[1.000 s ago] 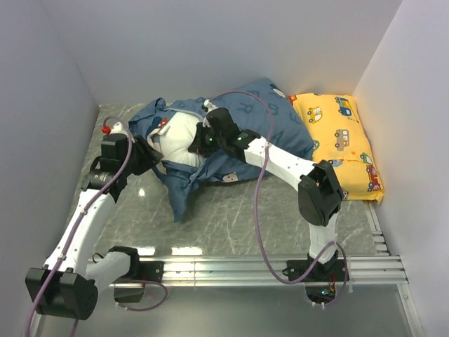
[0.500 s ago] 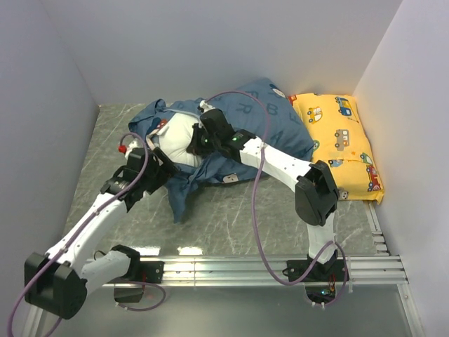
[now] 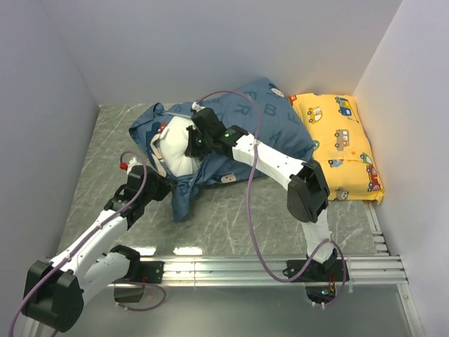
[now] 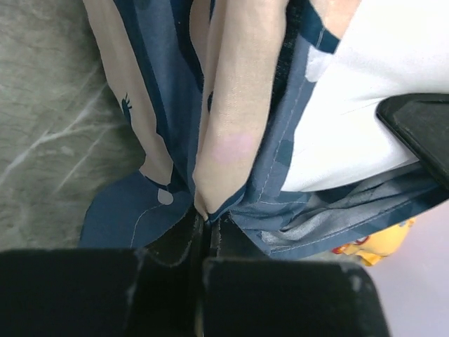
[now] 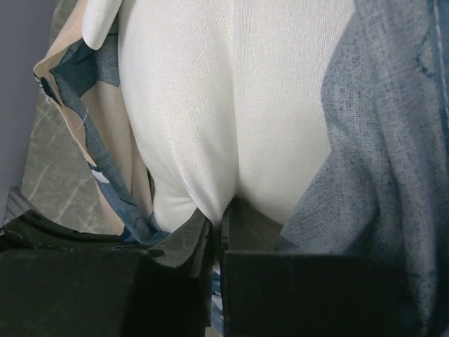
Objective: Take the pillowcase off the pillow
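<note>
Your left gripper [image 4: 205, 232] clamps the pillowcase [image 3: 263, 119] hem, likely to peel it | your right gripper [image 5: 216, 223] pinches the pillow [image 3: 179, 146] at its bared white end, likely as anchor | pillow half out, on the table [image 3: 231, 217] beside the yellow cushion [image 3: 340, 140]
</note>
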Robot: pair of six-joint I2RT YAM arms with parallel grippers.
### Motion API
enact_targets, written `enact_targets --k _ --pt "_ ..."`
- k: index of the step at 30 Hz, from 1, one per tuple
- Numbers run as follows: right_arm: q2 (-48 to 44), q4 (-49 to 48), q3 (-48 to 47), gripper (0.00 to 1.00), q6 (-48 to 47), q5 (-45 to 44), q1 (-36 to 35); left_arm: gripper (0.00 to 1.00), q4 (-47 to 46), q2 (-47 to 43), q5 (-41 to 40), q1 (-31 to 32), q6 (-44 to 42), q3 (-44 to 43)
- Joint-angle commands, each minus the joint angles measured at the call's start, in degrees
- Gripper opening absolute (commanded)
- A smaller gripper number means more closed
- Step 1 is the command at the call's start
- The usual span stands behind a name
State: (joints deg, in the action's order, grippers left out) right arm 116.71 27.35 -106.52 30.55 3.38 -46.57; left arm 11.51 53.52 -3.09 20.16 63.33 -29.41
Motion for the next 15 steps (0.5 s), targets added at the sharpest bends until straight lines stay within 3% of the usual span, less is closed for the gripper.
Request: enact_targets --k 1,8,15 --pt "-2.1 -7.1 -7.2 0.0 0.1 -5.8 4.8 0.01 7.7 -1.1 2.6 0.2 0.6 4.4" --pt "-2.2 -5.1 -12.8 0.0 1.2 -4.0 8.7 0.01 9.3 -5.7 3.8 0.2 1.5 7.2" --pt "-1.7 -5.6 -11.6 0.0 1.4 -3.7 9.5 0.04 13.4 -10.4 4.1 0.2 0.9 6.1"
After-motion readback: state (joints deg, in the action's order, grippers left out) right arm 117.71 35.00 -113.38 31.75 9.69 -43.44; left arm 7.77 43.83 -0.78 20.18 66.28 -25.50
